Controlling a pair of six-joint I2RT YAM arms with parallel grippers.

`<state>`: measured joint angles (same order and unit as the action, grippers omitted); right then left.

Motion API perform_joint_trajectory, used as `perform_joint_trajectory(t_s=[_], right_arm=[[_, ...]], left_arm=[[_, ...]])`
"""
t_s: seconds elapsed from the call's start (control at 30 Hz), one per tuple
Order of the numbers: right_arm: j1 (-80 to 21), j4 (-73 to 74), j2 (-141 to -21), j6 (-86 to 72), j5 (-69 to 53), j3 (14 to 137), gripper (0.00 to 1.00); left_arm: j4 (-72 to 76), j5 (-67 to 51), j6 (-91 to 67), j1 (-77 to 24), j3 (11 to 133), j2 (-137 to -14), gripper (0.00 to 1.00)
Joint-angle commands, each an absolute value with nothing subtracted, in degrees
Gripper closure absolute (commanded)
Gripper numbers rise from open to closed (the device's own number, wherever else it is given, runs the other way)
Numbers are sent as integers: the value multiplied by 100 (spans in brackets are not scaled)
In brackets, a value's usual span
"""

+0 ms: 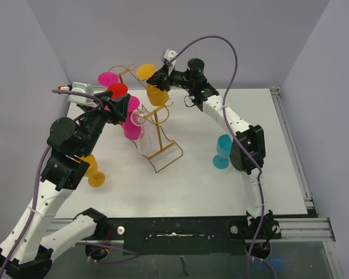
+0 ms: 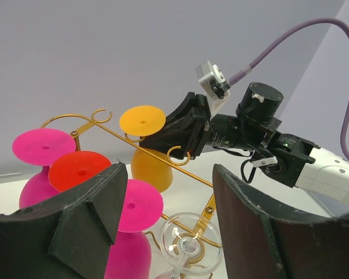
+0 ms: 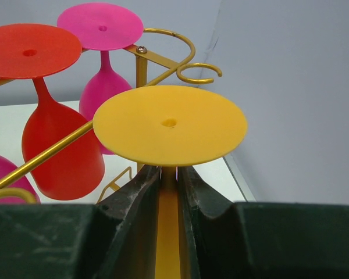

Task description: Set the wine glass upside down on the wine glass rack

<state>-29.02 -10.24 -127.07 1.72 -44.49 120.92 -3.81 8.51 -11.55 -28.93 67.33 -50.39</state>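
Nearest the arm bases, an orange glass [image 1: 95,174] sits on the tabletop [image 1: 209,186], partly hidden by the left arm. A teal glass [image 1: 223,150] stands over by the right arm. Further in, the left hand [image 2: 170,173] hovers at the near side of the rack [image 3: 141,72], its fingers partly open with nothing between them. A clear glass [image 2: 189,247] hangs in the rack just below it. A red glass [image 3: 52,139] and pink glasses [image 3: 102,26] hang foot-up from the curled arms around it.

Farthest back, the right hand [image 3: 170,174] is closed narrowly on the stem of the yellow glass [image 3: 170,123]. The glass is inverted, with its foot disc level above the fingers and its bowl below, at a hook arm on the rack's far side. Whether the foot already rests on the wires cannot be told.

The risk lies in letting go — if the stem is not fully inside the hook, or the foot bears on one wire only, the glass would likely tilt and drop to the tabletop. A sideways push could also swing the bowl into the red glass close by. It could equally shove the light wire rack — which the left hand is not bracing — and shake the hung glasses loose.
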Motion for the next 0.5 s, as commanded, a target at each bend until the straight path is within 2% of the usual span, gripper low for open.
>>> perform_joint_trajectory(t_s=[0.0,0.47], right_arm=[[-2958,-1298,-12653,164,-4599,12393,100],[-3121,-1246,-12576,362,-4840,12180,100]], left_arm=[[-237,742,-1160,-2886,7057,-5006,42],[-211,738,-1152,-2884,7066,-5018,42]])
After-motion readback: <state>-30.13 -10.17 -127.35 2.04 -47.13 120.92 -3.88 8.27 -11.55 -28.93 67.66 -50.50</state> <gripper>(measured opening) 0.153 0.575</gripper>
